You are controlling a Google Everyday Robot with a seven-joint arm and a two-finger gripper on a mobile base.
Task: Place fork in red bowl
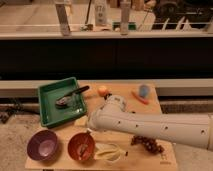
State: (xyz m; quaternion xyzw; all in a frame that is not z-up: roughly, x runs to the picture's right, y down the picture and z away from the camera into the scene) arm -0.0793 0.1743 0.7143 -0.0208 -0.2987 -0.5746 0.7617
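Orange-red round bowl (72, 145) holds slim greyish fork (83, 148); pincer (88, 131) of smooth white arm (150, 127) just above rim, grip can't tell.

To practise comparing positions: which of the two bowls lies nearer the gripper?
The red bowl, right of the purple bowl: the gripper is just above its upper rim, while the purple one lies farther off.

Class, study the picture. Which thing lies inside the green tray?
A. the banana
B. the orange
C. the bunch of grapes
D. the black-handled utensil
D: the black-handled utensil lies in the green tray, while the banana, grapes and orange rest on the wooden board; the gripper, at the end of the arm, is by the red bowl, at its upper right rim.
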